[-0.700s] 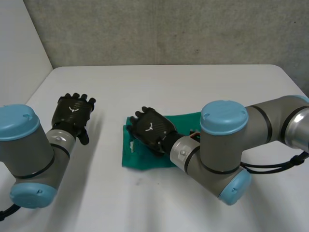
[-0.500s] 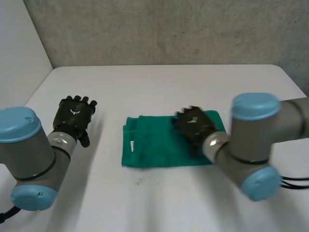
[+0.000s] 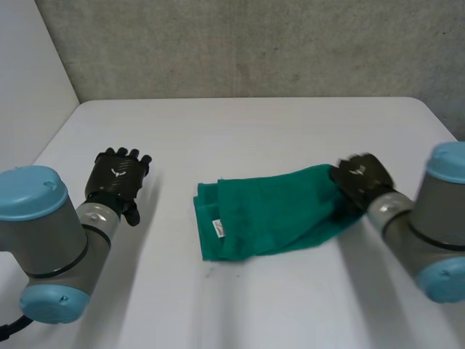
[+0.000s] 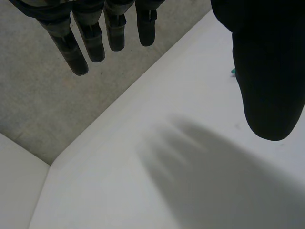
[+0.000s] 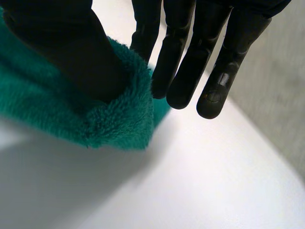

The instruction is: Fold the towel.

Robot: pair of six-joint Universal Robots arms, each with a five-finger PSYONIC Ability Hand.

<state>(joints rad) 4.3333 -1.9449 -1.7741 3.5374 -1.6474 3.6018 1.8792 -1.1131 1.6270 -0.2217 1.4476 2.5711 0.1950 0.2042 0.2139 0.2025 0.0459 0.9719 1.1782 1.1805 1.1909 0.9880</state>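
Observation:
A green towel lies folded in the middle of the white table, its folded end with a small white label toward my left arm. My right hand is at the towel's right end. In the right wrist view the thumb sits on the fluffy towel edge, which is raised off the table and pinched against the straight fingers behind it. My left hand hovers over bare table well left of the towel, and its fingers are straight and hold nothing.
A grey wall runs along the table's far edge, and a pale side wall stands at the left. Bare table lies under my left hand, and more lies in front of the towel.
My right hand swept from the towel's left part across to its right end. The towel shifted right and turned a little, its right end now raised. My left hand barely moved.

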